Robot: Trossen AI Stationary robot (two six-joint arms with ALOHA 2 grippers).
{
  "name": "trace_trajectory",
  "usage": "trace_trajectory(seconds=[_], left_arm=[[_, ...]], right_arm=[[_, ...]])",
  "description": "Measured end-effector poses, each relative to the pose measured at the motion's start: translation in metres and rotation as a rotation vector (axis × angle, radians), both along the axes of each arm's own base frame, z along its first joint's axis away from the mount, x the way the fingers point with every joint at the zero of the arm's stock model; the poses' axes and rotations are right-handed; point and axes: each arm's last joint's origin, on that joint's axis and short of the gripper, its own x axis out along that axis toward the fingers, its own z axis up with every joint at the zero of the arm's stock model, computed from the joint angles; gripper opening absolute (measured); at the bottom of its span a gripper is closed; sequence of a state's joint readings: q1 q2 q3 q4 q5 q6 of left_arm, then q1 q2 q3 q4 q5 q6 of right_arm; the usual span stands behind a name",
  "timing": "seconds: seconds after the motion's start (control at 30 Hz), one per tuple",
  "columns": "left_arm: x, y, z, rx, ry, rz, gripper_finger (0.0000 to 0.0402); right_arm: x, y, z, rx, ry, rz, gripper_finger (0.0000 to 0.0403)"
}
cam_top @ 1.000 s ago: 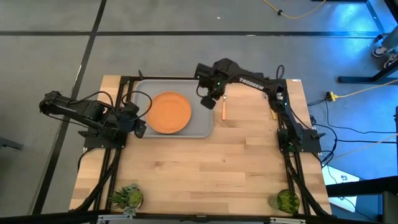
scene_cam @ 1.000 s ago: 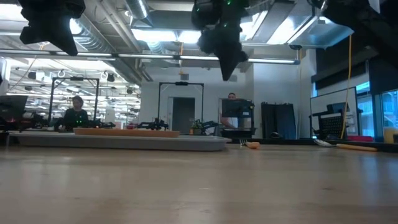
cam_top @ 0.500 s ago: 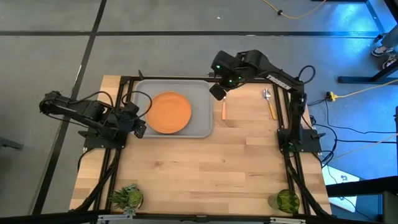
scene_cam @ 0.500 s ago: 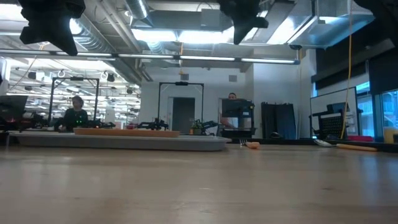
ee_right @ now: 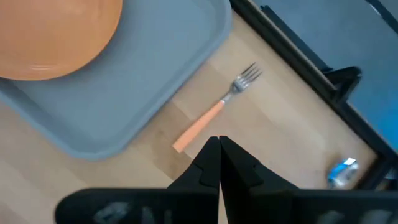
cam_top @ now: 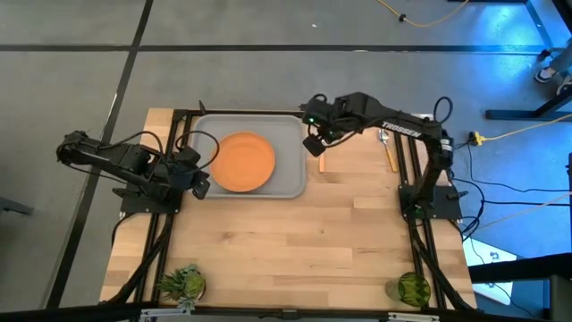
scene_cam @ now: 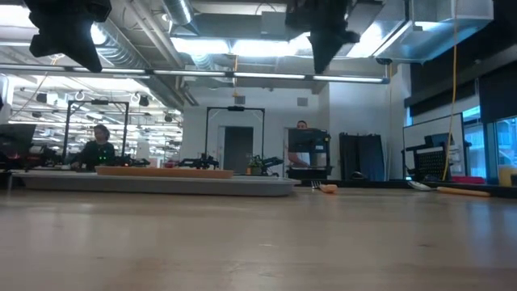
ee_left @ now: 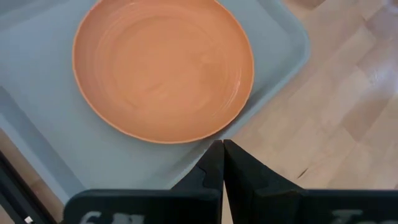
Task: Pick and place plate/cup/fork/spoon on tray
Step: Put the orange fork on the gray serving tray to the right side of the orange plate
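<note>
The right gripper [cam_top: 315, 146], fingers pressed together and empty, had swung off the tray's [cam_top: 288, 182] far right corner to hang above the fork [ee_right: 217, 112], which lay on the wood just beside that tray's right rim, likely the next pick. The left gripper [ee_left: 222, 163], also clenched on nothing, waited at the tray's left edge. Only the plate [cam_top: 243, 162] sat on the tray; the spoon [cam_top: 389, 152] lay farther right and the cup [cam_top: 412, 288] well apart, at the near edge.

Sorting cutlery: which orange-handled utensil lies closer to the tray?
The fork, just off the tray's right edge, under the right pincer. The spoon lies farther right.
</note>
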State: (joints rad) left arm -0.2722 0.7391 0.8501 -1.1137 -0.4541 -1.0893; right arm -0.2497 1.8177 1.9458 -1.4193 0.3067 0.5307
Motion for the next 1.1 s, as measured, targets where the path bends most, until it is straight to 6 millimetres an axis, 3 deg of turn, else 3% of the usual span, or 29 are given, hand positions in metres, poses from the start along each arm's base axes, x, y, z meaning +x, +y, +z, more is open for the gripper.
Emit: trace_trajectory(seconds=[0.17,0.3,0.5,0.77,1.1], left_arm=[[0.000,0.000,0.000,0.000,-0.001,0.001,0.0000],[0.000,0.001,0.000,-0.013,-0.008,0.025,0.0000],[0.001,0.007,0.000,-0.031,-0.012,0.084,0.0000],[0.002,0.013,0.000,-0.067,-0.011,0.127,0.0000],[0.002,0.019,0.000,-0.068,-0.012,0.182,0.0000]], right_arm=[[-0.019,-0.006,-0.024,0.045,-0.106,-0.044,0.0003],[-0.035,-0.020,-0.041,0.064,-0.200,-0.228,0.0003],[-0.035,-0.050,-0.057,0.111,-0.342,-0.358,0.0003],[-0.040,-0.078,-0.082,0.204,-0.254,-0.292,0.0031],[-0.052,-0.099,-0.087,0.241,-0.257,-0.335,0.0077]])
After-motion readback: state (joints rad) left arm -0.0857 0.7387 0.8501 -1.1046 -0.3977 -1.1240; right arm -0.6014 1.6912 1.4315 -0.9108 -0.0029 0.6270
